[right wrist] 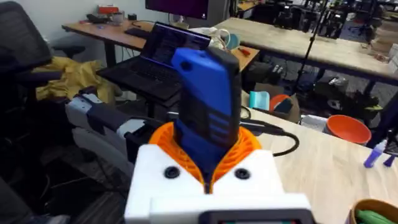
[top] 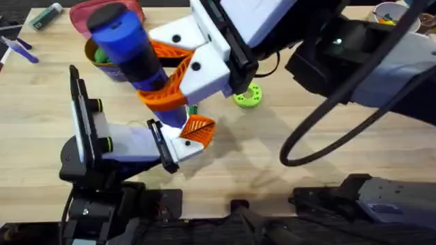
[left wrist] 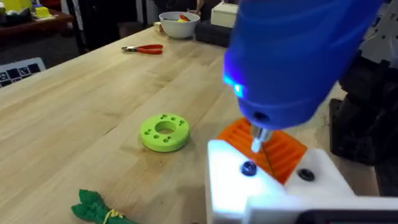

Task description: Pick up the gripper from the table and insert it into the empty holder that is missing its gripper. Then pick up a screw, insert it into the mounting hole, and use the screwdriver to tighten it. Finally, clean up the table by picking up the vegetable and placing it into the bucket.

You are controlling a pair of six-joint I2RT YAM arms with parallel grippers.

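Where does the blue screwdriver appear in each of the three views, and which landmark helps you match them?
Overhead: the screwdriver is upper left of centre, tilted, bit end toward the middle.
Left wrist: it is at upper right, large, bit pointing down.
Right wrist: it is at the centre, upright.
Shared landmark, overhead and left wrist: the lime-green disc, on the table beside the bit end.

Light is bright and even from above; I see the table (top: 327, 197) well lit with soft, faint shadows under the arms. Overhead, the right arm (top: 381, 61) sits close under the lens, big, dark and smeared; the screwdriver (top: 126, 47) is soft too. On my left wrist view the screwdriver body is blurred up close, its small LED glowing cyan, while the green disc (left wrist: 165, 132) stays sharp. Right wrist: white fingers (right wrist: 211, 186) slightly blown out, background room dimmer and soft.
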